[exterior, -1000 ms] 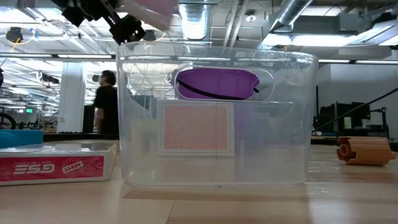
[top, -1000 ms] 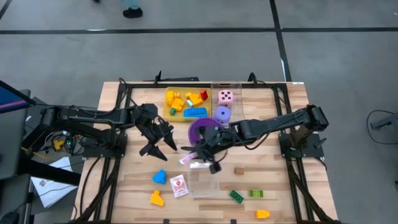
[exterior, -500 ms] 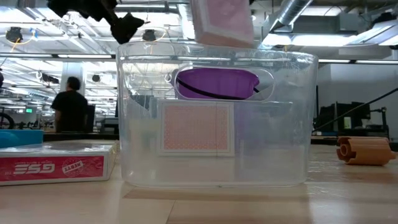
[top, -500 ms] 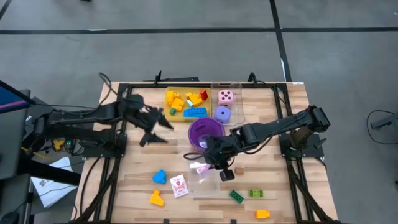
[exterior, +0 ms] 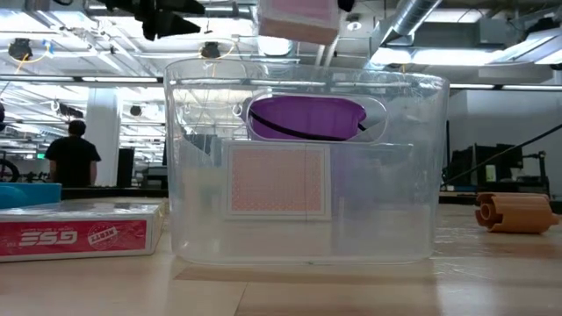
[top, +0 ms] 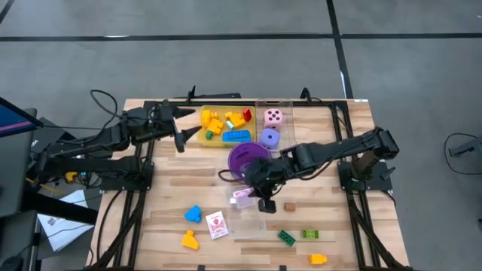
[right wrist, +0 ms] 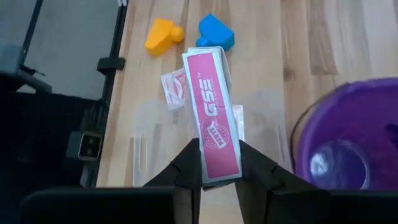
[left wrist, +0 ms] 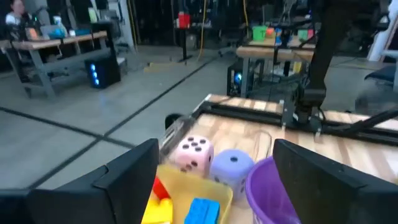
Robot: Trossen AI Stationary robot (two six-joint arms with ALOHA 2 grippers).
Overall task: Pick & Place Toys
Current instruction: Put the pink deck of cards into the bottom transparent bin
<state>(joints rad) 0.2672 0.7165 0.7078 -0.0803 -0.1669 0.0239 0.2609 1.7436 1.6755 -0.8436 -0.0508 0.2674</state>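
Note:
My right gripper (right wrist: pixel 219 177) is shut on a red-and-white card pack (right wrist: pixel 211 112), which hangs over the clear tray (top: pixel 247 224) at the table's middle; the low view shows the pack (exterior: pixel 299 17) above the tray's rim (exterior: pixel 303 75). A second card pack (top: pixel 216 224) lies flat on the table left of the tray. My left gripper (top: pixel 181 128) is open in the air, left of the yellow tray (top: pixel 223 128) of bricks. A pink die (top: pixel 274 117) and a purple die (top: pixel 269 138) sit in the far clear tray. My right gripper pinches the pack's end nearest the wrist (right wrist: pixel 219 155) between its two fingers (right wrist: pixel 189 165), one on each face flanking the red printed side. The fingers slant down from the table's right and lie along the pack. The pack sticks out past the fingertips, lifted clear of the tray.
A purple cup (top: pixel 245 159) stands just beyond the right gripper. Loose bricks lie near the front edge: blue (top: pixel 193 214), orange (top: pixel 190 240), green (top: pixel 286 238), yellow (top: pixel 318 259). A small brown plastic brick lies right of the clear tray. A person stands in the room behind.
My left gripper has drawn back toward the table's far left corner, rising and tipping up from pointing down to level. My right gripper has rolled its wrist, turning the card pack, and has carried it a little right to hang above the clear tray.

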